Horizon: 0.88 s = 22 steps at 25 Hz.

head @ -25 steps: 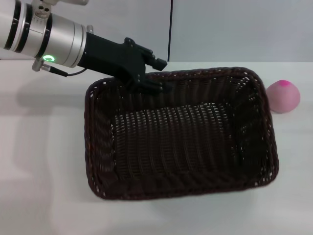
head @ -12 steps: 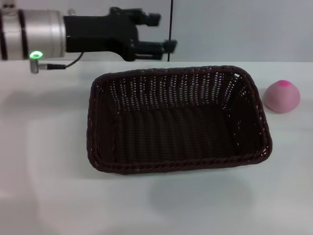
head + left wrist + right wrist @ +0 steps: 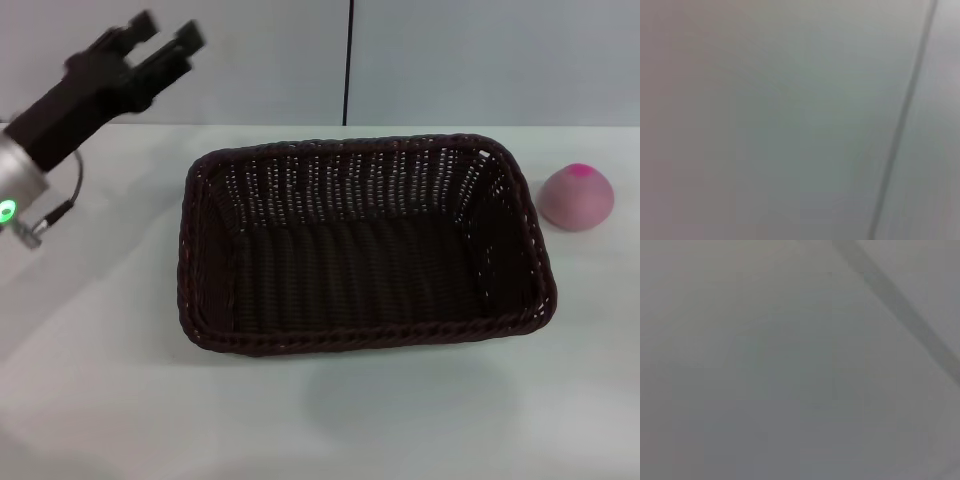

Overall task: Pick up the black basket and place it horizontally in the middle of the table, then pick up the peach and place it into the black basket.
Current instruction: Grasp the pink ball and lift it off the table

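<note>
The black basket (image 3: 360, 245) lies flat and lengthwise across the middle of the white table (image 3: 100, 380) in the head view, open side up and empty. The peach (image 3: 577, 197) sits on the table just right of the basket, apart from it. My left gripper (image 3: 165, 35) is open and empty, raised at the upper left, well away from the basket's far left corner. The right gripper is out of view. Both wrist views show only a plain grey wall.
A grey back wall with a dark vertical seam (image 3: 349, 60) stands behind the table. White tabletop shows in front of the basket and to its left.
One second ago my left gripper held the basket's far rim with the basket tilted. It let go, the basket settled flat, and the arm swung up and to the left.
</note>
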Motion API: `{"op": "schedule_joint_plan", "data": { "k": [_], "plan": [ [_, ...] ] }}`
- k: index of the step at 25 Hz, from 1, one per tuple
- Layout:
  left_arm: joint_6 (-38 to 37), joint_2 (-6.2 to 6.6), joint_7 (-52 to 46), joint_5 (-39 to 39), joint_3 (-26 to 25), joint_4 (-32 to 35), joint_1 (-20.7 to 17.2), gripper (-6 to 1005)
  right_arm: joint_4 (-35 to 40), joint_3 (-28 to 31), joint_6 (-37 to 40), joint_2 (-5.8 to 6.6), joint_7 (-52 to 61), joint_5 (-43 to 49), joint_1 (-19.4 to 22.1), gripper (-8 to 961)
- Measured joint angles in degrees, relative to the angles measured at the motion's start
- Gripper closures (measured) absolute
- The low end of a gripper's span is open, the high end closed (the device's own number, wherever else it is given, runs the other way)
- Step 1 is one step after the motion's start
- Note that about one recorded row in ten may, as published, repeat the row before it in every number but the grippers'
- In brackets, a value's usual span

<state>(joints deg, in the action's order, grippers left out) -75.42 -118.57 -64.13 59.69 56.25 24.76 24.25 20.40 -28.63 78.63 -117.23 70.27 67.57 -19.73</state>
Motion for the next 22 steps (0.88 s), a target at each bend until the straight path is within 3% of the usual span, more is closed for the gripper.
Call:
{"op": "schedule_joint_plan", "data": {
  "k": [3, 4, 5, 7, 10, 13, 14, 16, 19, 22],
  "plan": [
    [-1.2, -0.1, 4.2, -4.5, 0.2, -4.5, -1.1, 203, 5.6, -4.1, 1.5, 1.34, 3.7, 7.0, -0.3, 505],
    [-1.2, -0.1, 4.2, -4.5, 0.2, -4.5, -1.1, 203, 10.1, -5.4, 2.2, 2.34, 9.7, 14.2, -0.9, 505],
    [-2.0, -0.16, 6.9, -7.1, 0.1, -8.4, -1.5, 203, 10.1, -5.4, 2.2, 2.34, 9.7, 14.2, -0.9, 505],
    [-2.4, -0.17, 8.9, -9.0, -0.1, -11.7, -1.6, 204, 16.3, -5.7, 3.7, 3.24, 17.2, 22.7, -1.8, 505],
    [-2.5, -0.17, 10.3, -10.0, -0.2, -13.5, -1.5, 204, 28.9, -5.5, 7.6, 3.88, 29.4, 33.8, -3.0, 504],
    [-2.5, -0.17, 10.4, -10.0, -0.2, -14.4, -1.3, 204, 34.7, -5.2, 8.8, 4.16, 35.0, 39.4, -3.9, 504],
    [-2.5, -0.17, 10.4, -10.0, -0.2, -14.7, -1.2, 204, 38.6, -4.9, 10.4, 4.84, 39.1, 45.3, -5.7, 504],
    [-2.6, -0.17, 10.5, -10.1, -0.2, -14.9, -1.1, 204, 39.7, -4.8, 11.6, 5.23, 40.6, 48.4, -6.9, 504],
    [-2.7, -0.18, 10.5, -10.1, -0.2, -14.9, -1.0, 203, 41.1, -4.7, 14.3, 6.61, 46.0, 60.4, -12.8, 503],
    [-2.7, -0.22, 10.5, -10.1, -0.2, -14.9, -1.0, 203, 41.2, -5.0, 14.0, 6.6, 47.9, 66.1, -15.5, 437]
  ]
}}
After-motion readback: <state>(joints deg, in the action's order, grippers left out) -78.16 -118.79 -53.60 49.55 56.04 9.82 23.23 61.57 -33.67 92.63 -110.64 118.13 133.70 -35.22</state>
